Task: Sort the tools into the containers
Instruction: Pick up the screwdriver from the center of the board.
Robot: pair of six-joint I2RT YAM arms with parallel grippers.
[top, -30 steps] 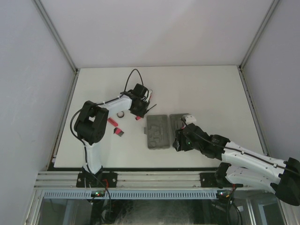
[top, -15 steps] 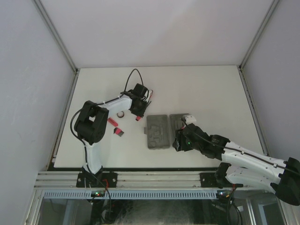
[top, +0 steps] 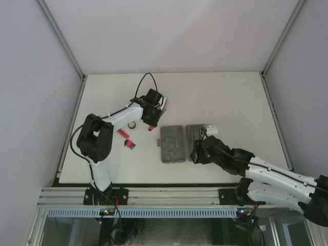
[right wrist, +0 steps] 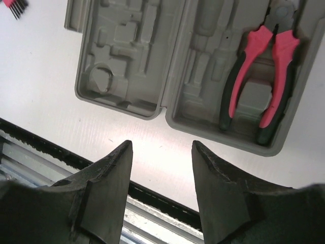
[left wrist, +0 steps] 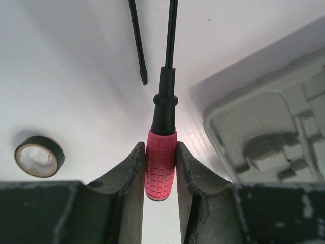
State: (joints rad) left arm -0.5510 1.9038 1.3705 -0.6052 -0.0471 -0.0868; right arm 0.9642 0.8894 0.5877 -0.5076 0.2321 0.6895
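white table enclosed by grey walls.
top view — left gripper sits near the ring, left of the two grey trays; right gripper is at the trays' near edge.
left wrist view — jaws clamped on the red handle of a screwdriver, its shaft pointing away; a second screwdriver lies just beside it, apart.
right wrist view — jaws spread wide, holding nothing; pliers lie in the right-hand tray.
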